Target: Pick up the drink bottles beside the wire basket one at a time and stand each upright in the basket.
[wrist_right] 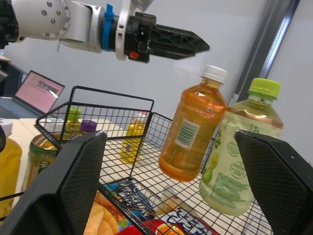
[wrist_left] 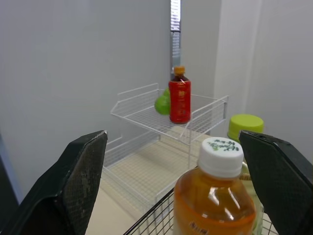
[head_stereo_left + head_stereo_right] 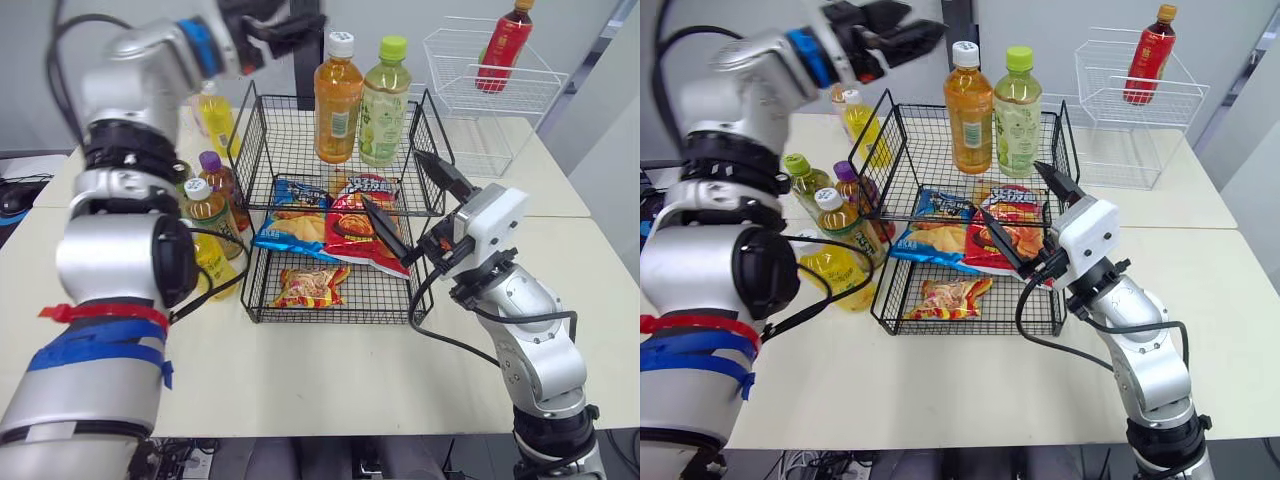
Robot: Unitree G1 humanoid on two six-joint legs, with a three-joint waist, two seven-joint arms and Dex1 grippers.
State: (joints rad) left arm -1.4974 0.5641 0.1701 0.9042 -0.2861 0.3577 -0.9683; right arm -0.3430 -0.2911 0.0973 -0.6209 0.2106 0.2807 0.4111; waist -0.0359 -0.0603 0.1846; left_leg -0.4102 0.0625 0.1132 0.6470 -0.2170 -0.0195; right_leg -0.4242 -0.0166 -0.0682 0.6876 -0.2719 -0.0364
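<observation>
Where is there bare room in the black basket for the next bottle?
Top tier: bare mesh on its left half, between the left wall and the orange bottle. The right half holds that and the green bottle. Lower tier holds snack bags, with bare mesh beside the small front one. Table: bare in front, packed with bottles outside the left wall.

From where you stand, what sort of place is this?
Likely an office or lab test area, not a shop: plain white tables, an open laptop, and drink bottles and snack bags staged in a black wire basket.

Pale table [image 3: 330, 385], grey wall [image 2: 73, 63]
</observation>
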